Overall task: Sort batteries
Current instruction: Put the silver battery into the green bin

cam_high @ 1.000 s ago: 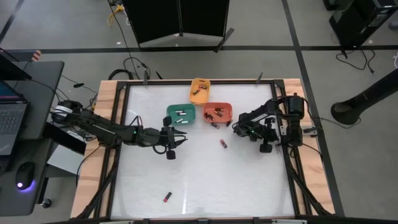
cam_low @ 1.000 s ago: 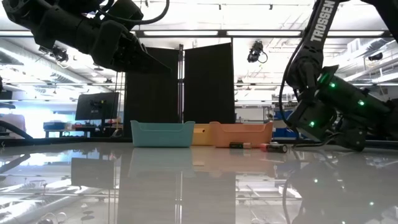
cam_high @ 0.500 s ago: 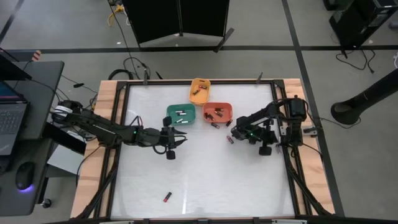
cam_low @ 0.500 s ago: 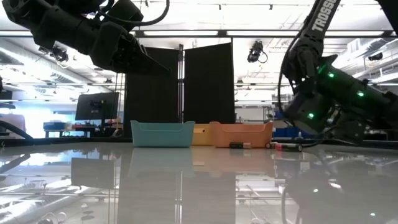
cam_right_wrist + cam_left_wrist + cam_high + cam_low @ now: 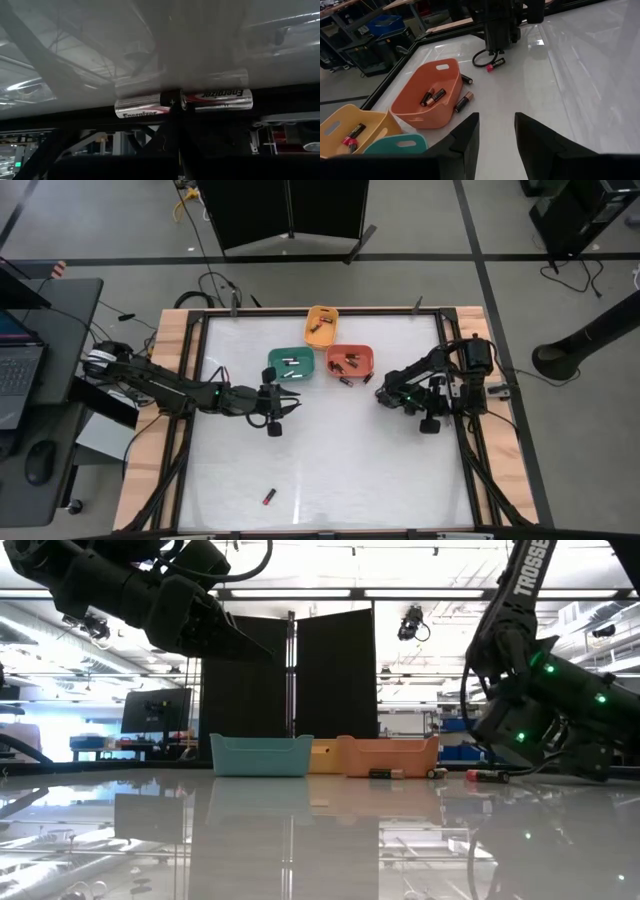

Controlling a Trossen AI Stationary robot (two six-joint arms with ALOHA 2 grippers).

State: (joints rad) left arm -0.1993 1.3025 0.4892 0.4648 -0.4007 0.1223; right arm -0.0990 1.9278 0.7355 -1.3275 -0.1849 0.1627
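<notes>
A small silvery and dark battery with a pink end (image 5: 496,64) lies on the white table right at my right gripper's (image 5: 492,50) fingertips; it also shows in the low view (image 5: 490,776) and close up in the right wrist view (image 5: 215,99). In the high view my right gripper (image 5: 384,393) hides it. The fingers look closed together. My left gripper (image 5: 283,406) hangs open and empty above the table, near the green bin (image 5: 290,363). My right gripper's closed fingertips meet the battery at its middle (image 5: 172,101), coming down at a slant from the table's right side. They touch it and do not pinch it. The battery lies flat on the table, crosswise to the fingers.
The orange bin (image 5: 350,358) and the yellow bin (image 5: 321,325) stand at the far middle with batteries inside. Two loose batteries (image 5: 345,380) lie beside the orange bin. One red battery (image 5: 268,497) lies near the front edge. The table's middle is bare.
My right gripper has reached toward the table's left, met the red-ended battery, then drawn back toward the right edge. The battery has slid along the table with it, rightward and a little toward the far edge.
</notes>
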